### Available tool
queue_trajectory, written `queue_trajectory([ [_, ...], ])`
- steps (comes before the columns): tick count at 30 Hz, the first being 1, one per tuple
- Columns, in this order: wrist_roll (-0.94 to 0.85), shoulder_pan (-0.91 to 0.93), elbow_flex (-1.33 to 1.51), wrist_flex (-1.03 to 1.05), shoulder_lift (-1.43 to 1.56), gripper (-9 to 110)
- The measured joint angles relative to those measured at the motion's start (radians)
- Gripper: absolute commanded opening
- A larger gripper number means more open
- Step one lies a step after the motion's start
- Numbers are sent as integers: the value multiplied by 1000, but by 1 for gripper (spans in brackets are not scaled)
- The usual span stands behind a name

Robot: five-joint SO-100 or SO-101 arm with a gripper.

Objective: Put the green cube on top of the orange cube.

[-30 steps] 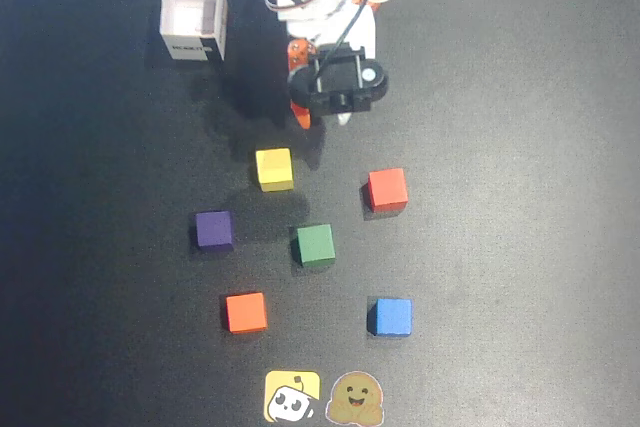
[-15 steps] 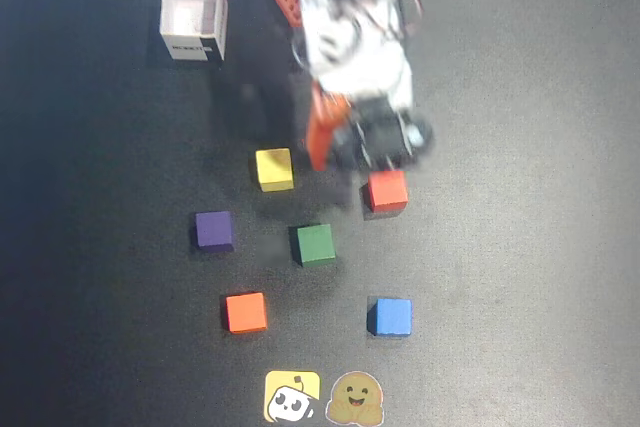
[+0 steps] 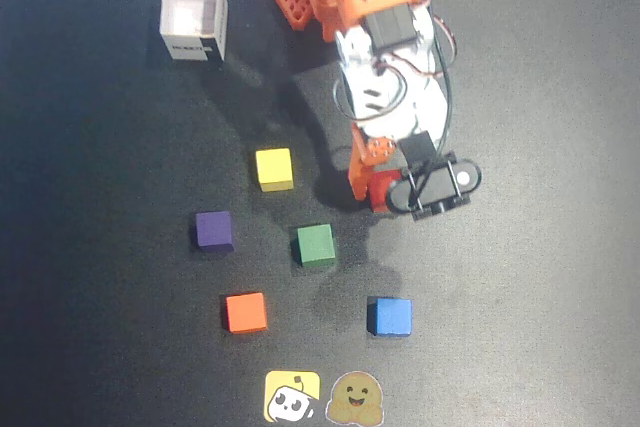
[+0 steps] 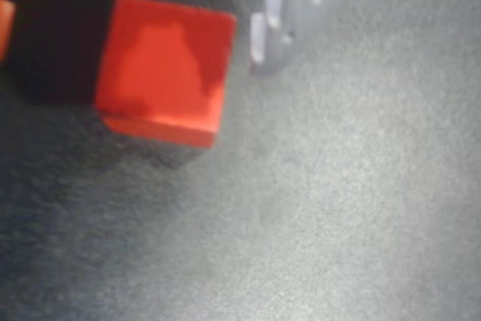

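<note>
The green cube (image 3: 316, 244) sits on the dark mat near the middle of the overhead view. The orange cube (image 3: 245, 312) lies below and left of it, apart from it. My gripper (image 3: 374, 183) hangs up and right of the green cube, over a red cube (image 3: 379, 191). In the wrist view the gripper (image 4: 139, 24) is open. The red cube (image 4: 165, 69) lies on the mat between the orange finger at the left edge and the white finger (image 4: 274, 16), with a gap on its left side. The green and orange cubes are out of the wrist view.
A yellow cube (image 3: 274, 168), a purple cube (image 3: 213, 230) and a blue cube (image 3: 389, 316) lie around the green cube. A white open box (image 3: 193, 15) stands at the upper left. Two stickers (image 3: 322, 397) lie at the bottom edge.
</note>
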Motion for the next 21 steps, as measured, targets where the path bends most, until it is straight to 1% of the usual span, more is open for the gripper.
queue_trajectory([
  [5,0,2,0,-51,-60,25],
  [9,5,9,-23,-49,-63,25],
  [14,31,78,-115,-18,-66,25],
  [21,60,206,-133,-17,-77,25],
])
